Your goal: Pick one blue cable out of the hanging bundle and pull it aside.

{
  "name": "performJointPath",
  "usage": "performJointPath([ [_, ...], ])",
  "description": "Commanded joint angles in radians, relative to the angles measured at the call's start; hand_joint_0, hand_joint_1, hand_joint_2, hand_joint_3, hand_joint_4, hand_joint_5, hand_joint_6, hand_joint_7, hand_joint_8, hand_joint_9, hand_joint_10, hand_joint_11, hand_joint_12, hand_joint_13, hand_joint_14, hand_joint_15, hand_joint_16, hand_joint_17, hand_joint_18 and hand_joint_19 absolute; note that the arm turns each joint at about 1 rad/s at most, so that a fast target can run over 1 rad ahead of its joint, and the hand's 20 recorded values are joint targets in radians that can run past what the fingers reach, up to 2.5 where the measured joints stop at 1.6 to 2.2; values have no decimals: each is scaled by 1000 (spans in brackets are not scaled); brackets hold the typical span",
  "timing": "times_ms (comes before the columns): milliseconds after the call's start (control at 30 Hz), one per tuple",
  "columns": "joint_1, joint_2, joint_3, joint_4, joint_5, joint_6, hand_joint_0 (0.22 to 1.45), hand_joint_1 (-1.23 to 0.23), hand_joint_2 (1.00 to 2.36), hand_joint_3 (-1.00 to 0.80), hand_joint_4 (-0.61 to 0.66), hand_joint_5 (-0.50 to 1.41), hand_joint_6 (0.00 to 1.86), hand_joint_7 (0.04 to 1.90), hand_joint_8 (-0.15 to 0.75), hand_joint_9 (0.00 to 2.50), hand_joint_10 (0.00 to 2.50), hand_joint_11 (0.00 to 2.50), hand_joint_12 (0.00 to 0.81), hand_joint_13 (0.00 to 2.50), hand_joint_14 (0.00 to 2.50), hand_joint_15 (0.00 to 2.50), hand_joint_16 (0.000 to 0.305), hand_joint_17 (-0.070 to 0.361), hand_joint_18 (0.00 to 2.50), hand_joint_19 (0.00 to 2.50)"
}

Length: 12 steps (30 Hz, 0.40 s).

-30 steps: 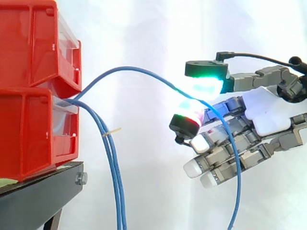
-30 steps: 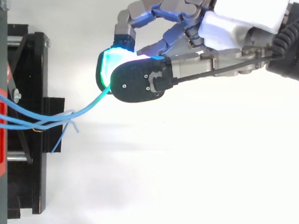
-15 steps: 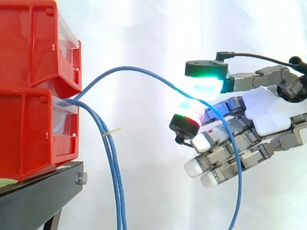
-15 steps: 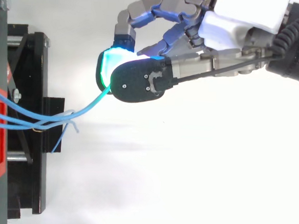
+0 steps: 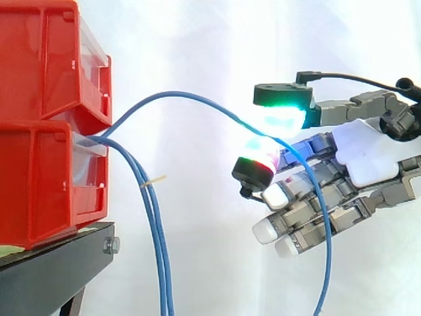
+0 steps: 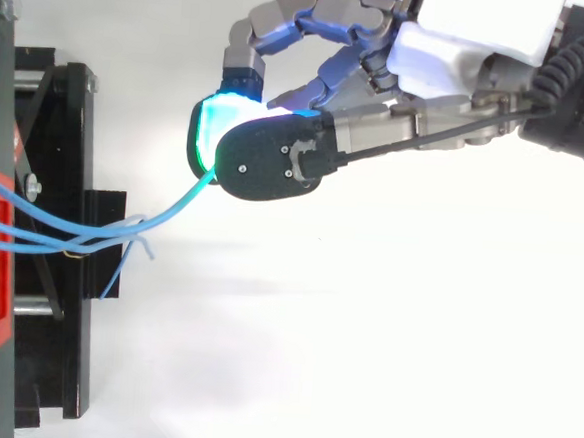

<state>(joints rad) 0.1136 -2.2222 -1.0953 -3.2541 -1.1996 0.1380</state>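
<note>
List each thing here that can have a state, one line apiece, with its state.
Black metal stand: upright, loaded.
Stacked red plastic bins: upright on the stand.
Bundle of hanging blue cables: slack, untouched, hanging from the lower bin.
Arched thin blue cable: pinched, drawn right, apart from the bundle.
Robot hand: shut on the arched cable between glowing pads.
</note>
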Motion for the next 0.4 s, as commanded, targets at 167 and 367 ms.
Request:
performJointPath([
  [167, 0, -1, 0, 1, 0, 0, 595, -779, 1015, -46, 76, -68, 879, 1162, 305, 1048, 11, 351, 360, 710, 9, 265, 42, 94, 539, 153],
  [367, 1, -1, 0, -1, 2, 0, 594, -779, 1016, -46, 74, -68, 879, 1154, 308, 1051, 10, 352, 361, 713, 9, 266, 42, 94, 538, 153],
])
